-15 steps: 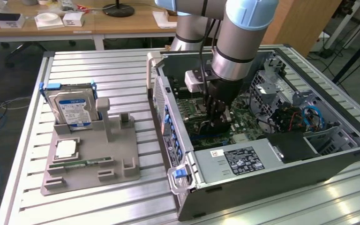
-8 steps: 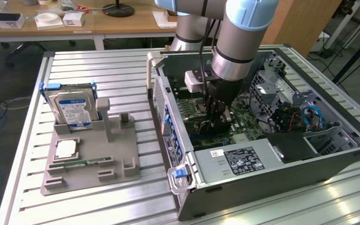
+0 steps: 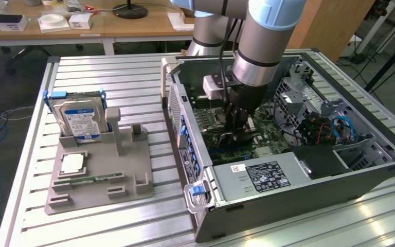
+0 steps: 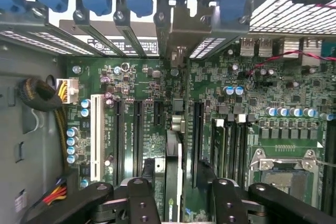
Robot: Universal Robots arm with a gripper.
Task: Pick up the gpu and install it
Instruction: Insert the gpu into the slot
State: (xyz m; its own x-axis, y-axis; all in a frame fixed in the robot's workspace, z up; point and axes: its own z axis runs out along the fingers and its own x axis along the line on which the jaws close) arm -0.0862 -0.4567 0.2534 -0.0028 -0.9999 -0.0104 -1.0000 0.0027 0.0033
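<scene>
gripper [image 4: 176, 195] deep in the open PC case [image 3: 362, 175]; gpu [image 4: 173, 177] stands edge-on on the motherboard [image 4: 273, 93]; jaws spread either side, not clamping it

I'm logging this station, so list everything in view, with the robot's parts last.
Open black computer case: one, on the slatted metal table.
Green motherboard: one, inside the case.
Green gpu card with black cooler: one, standing edge-on in a motherboard slot, between the gripper's fingers.
Grey plastic parts holder: one, on the exterior view's left.
Boxy hard drive with blue-white label: one, upright in the holder.
Narrow green memory strip: one, lying on the holder.
Gripper: one, black, over the gpu card.
</scene>
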